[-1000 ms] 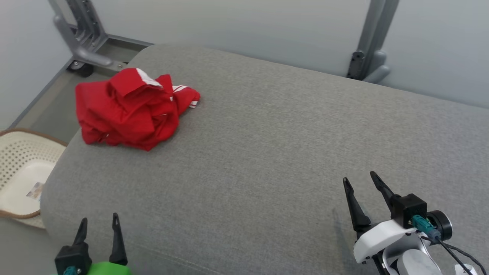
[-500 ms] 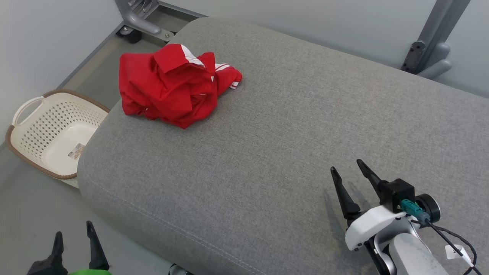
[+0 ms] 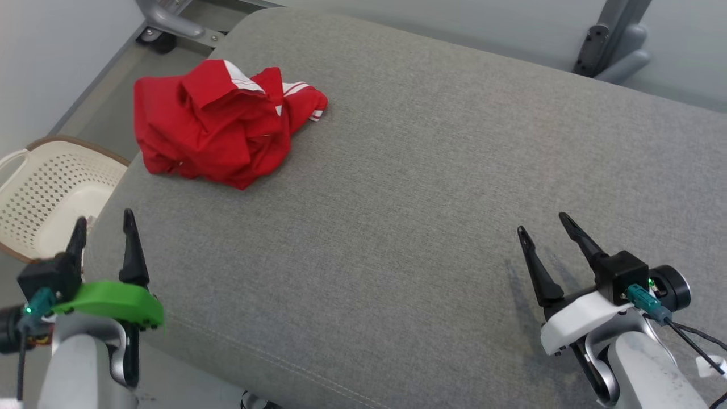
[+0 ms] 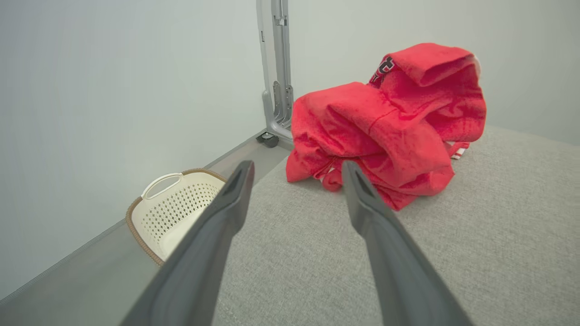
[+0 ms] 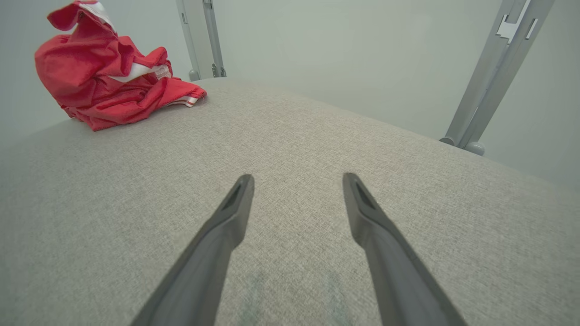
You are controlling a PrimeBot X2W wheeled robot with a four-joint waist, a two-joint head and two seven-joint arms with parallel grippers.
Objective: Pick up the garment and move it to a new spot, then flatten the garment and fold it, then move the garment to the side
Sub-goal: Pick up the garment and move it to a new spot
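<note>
Zero steps done, I judge: red garment (image 3: 216, 125) crumpled on grey cushion (image 3: 397, 199), upper left of frame. My left hand (image 3: 104, 216) and right hand (image 3: 541, 221) spread apart, empty. Pickup, flattening, folding remain.

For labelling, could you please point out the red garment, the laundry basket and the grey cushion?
red garment (image 3: 210, 130), head view, crumpled middle.
laundry basket (image 3: 34, 193), head view, perforated wall.
grey cushion (image 3: 426, 170), head view, bare top.

I see the garment (image 3: 210, 125) far left on the cushion (image 3: 426, 170), the basket (image 3: 45, 187) on the floor (image 3: 105, 108) left of both.
</note>
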